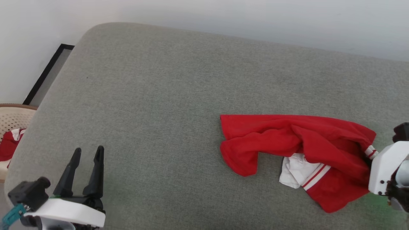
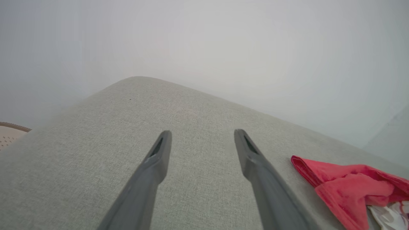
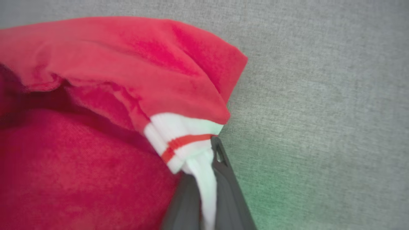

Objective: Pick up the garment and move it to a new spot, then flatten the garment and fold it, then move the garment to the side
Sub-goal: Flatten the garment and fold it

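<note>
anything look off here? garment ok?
Only the garment: crumpled in a heap on the grey cushion, a white sleeve sticking out from under it. The right gripper is shut on a striped cuff. No damage visible.

A padded grey-green surface against a pale wall, in soft light.
The fabric-covered surface point(image 1: 153, 105) has a rounded far-left corner and stands close to a plain, whitish wall point(image 1: 223, 16). At the far left a black-framed panel point(image 1: 48, 74) runs along the wall. A beige perforated basket point(image 1: 14, 116) with a brown rim stands at the left side. The light is even, with a faint green glow point(image 1: 377, 199) at the near right.
</note>
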Robot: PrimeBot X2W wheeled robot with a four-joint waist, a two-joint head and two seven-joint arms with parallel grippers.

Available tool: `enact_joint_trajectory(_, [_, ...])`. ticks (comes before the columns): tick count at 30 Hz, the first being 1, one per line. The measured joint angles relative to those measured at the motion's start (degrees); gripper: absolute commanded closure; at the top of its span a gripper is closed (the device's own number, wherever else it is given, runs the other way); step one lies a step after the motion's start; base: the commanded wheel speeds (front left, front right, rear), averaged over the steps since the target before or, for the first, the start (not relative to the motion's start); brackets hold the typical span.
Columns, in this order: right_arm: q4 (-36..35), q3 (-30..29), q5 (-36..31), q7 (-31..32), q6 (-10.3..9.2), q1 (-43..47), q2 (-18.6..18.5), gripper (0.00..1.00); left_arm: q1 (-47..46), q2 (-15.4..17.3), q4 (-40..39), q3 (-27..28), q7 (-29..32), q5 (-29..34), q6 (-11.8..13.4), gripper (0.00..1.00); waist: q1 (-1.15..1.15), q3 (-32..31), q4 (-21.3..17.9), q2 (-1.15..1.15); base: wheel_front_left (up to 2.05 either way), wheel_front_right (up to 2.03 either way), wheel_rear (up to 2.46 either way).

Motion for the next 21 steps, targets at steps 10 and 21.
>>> enact_joint_trajectory(10, [-6.9, -1.7, -3.0, -1.7, 0.00, 2.0, 4.9, 0.00, -5.2, 7.6, 1.0, -8.1, 0.0, -3.7, 0.0, 0.00, 0.00, -1.2, -2.5, 0.00, 0.00, 0.00, 0.00])
enact_joint_trajectory(21, [-17.8, -2.4, -7.3, -13.0, 0.00, 4.9, 10.1, 0.00, -17.3, 16.7, 2.3, -19.6, 10.6, -12.0, 0.0, 0.00, 0.00, -2.9, -7.4, 0.00, 0.00, 0.00, 0.00])
